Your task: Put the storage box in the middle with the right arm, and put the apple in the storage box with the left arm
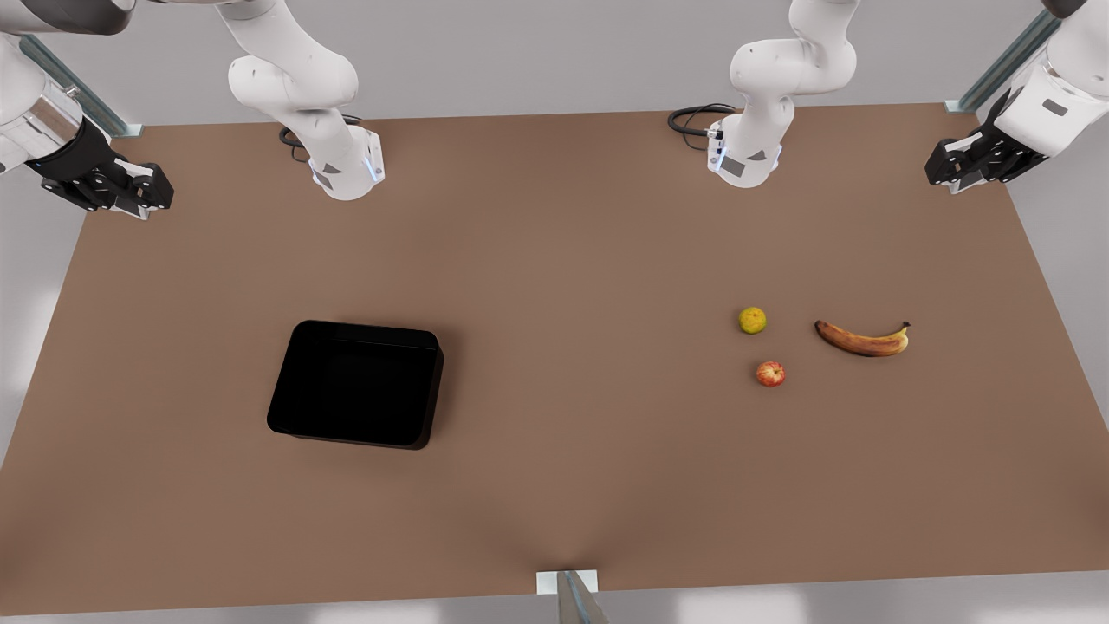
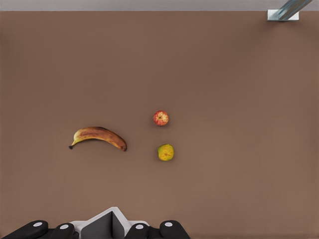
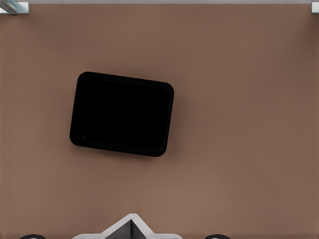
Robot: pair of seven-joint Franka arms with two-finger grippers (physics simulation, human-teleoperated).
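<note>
Storage box (image 1: 355,383) sits empty toward the table's (image 1: 554,511) near edge, on the front view's left, not yet centred. Apple (image 1: 770,373) lies well apart on the right, beside a yellow-green fruit (image 1: 752,320) and banana (image 1: 864,339). Right gripper (image 1: 130,192) and left gripper (image 1: 957,169) hang parked over the far corners, each well away from its own target; jaw state can't be told.

My table (image 1: 554,260) sits under even, soft light. I see faint shadows beside the storage box (image 1: 355,383). No glare, all sharp.
</note>
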